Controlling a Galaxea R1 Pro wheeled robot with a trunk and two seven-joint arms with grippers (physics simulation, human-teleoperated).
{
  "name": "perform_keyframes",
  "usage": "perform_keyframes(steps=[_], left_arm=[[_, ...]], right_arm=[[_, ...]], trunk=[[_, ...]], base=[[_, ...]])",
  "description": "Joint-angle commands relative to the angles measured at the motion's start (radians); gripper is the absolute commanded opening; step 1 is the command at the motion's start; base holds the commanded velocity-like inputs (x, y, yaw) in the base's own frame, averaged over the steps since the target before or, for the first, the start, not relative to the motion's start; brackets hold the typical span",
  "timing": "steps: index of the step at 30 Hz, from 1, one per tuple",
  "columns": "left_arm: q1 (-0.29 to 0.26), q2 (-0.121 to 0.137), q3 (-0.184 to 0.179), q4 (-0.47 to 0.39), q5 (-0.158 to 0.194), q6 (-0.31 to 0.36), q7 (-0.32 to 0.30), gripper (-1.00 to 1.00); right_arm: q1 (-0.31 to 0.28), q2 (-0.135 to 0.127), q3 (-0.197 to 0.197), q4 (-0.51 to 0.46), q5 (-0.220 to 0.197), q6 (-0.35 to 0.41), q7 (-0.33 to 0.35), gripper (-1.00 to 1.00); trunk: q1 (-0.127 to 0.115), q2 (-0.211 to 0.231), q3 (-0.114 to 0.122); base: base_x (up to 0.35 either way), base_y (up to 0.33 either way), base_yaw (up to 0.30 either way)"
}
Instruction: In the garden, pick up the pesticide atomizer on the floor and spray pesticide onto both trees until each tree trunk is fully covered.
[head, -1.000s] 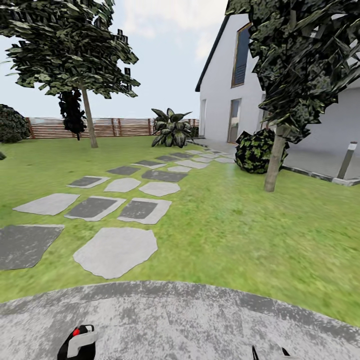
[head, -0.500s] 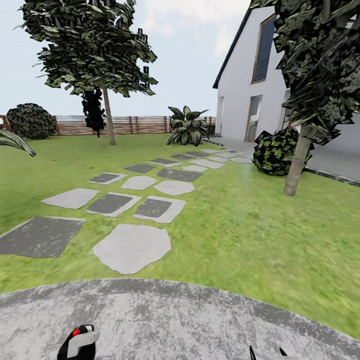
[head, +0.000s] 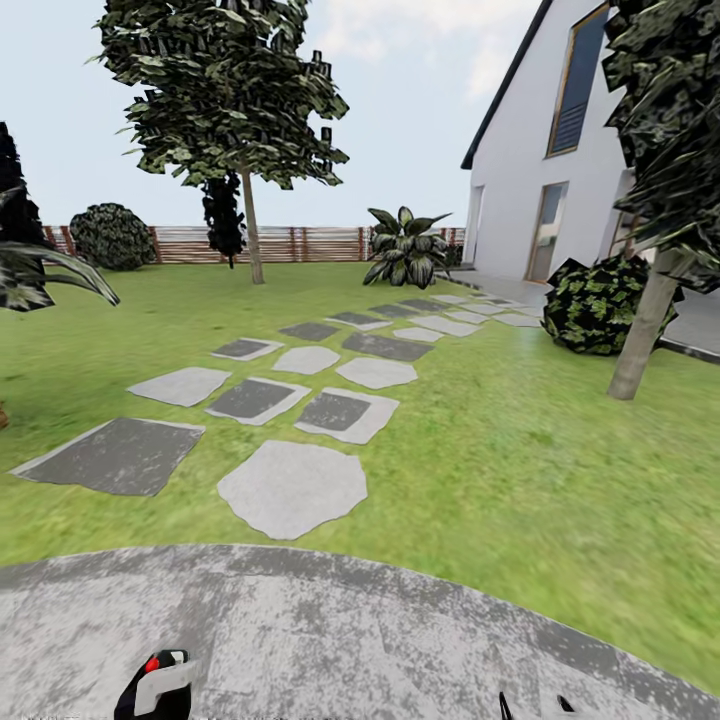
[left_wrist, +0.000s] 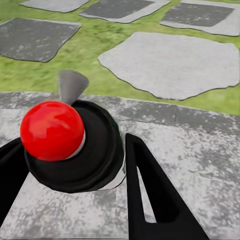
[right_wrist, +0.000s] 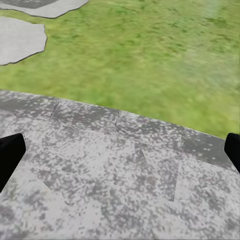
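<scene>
No writing can be read on the pesticide atomizer (left_wrist: 70, 145); in the head view only a white patch shows on its black body (head: 160, 685). The left gripper (left_wrist: 75, 165) is closed around the bottle, one black finger (left_wrist: 150, 190) touching each side. In the left wrist view the bottle's long axis runs along the fingers, with the red nozzle top (left_wrist: 52, 130) facing the camera. The bottle is at the bottom edge of the head view, over the grey paved area (head: 350, 630). The right gripper (right_wrist: 120, 150) has its fingers wide apart with nothing between them. Across the lawn (head: 500, 450) and stepping slabs (head: 292, 487), one tree trunk (head: 252, 225) stands near the fence (head: 300, 243), another trunk (head: 640, 335) beside the white house (head: 520, 180).
</scene>
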Motion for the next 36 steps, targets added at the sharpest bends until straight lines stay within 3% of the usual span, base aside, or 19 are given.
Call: perform_keyframes(steps=[1,21,36], left_arm=[[-0.001,0.000,0.000,0.001,-0.001,-0.003,0.003,-1.00],[0.001,-0.002,-0.002,-0.001,-0.001,-0.003,0.002,-1.00],[0.001,-0.002,0.000,-0.001,0.000,-0.003,0.005,-1.00]], right_arm=[[-0.001,0.000,-0.002,0.000,0.004,-0.003,-0.002,1.00],[0.000,0.000,-0.002,0.000,0.004,-0.003,-0.002,1.00],[0.000,-0.001,-0.003,-0.002,0.004,-0.003,-0.005,1.00]], trunk=[[0.000,0.000,-0.002],[0.000,0.000,-0.024],[0.000,0.000,-0.037]], base=[[0.000,0.000,0.205],[0.005,0.000,0.204],[0.303,0.000,0.156]])
